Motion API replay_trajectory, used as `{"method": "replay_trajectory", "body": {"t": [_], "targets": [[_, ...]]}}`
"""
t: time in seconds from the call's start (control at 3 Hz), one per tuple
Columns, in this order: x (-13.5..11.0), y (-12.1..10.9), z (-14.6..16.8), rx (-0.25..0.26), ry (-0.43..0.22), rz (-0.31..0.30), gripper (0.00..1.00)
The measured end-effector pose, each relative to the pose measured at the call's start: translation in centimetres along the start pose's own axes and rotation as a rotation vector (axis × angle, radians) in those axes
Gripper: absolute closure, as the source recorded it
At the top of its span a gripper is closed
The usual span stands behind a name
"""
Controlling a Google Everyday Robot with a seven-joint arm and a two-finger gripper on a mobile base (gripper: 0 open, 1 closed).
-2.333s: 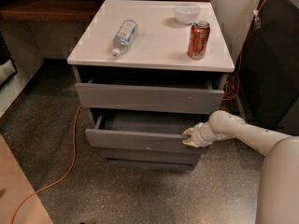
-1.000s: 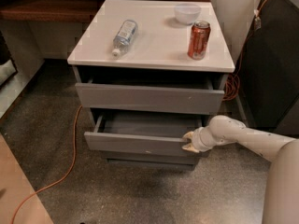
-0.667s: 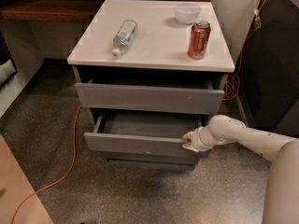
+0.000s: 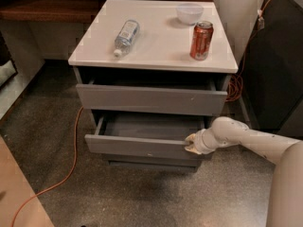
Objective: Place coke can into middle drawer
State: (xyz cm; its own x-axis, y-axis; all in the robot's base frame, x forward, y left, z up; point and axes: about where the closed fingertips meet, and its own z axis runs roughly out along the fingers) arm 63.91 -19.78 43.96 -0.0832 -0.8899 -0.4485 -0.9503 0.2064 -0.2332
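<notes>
The red coke can [image 4: 201, 40] stands upright near the right edge of the white cabinet top [image 4: 156, 51]. Below it the grey middle drawer [image 4: 137, 146] is pulled out, its shallow tray showing and a tiny white speck on its front's lower edge. My gripper [image 4: 191, 143] is at the right end of that drawer's front, at its top edge, on the end of the white arm coming in from the lower right. The can is well above the gripper and apart from it.
A clear water bottle [image 4: 125, 36] lies on its side on the cabinet top's left half. A small white bowl [image 4: 189, 13] sits at the back right. The top drawer [image 4: 151, 100] is slightly ajar. An orange cable [image 4: 71, 160] runs across the floor at left.
The middle drawer has slid further out toward the camera, and my gripper moved with its front, down and slightly left. The can and bottle have not moved.
</notes>
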Motion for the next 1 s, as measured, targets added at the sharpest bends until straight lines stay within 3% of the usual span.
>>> {"method": "replay_trajectory", "body": {"t": [0.33,0.67,1.0], "targets": [[0.00,0.09,0.01,-0.001,0.000,0.001,1.00],[-0.03,0.08,-0.04,-0.001,0.000,0.001,0.87],[-0.03,0.08,-0.03,-0.001,0.000,0.001,0.56]]}}
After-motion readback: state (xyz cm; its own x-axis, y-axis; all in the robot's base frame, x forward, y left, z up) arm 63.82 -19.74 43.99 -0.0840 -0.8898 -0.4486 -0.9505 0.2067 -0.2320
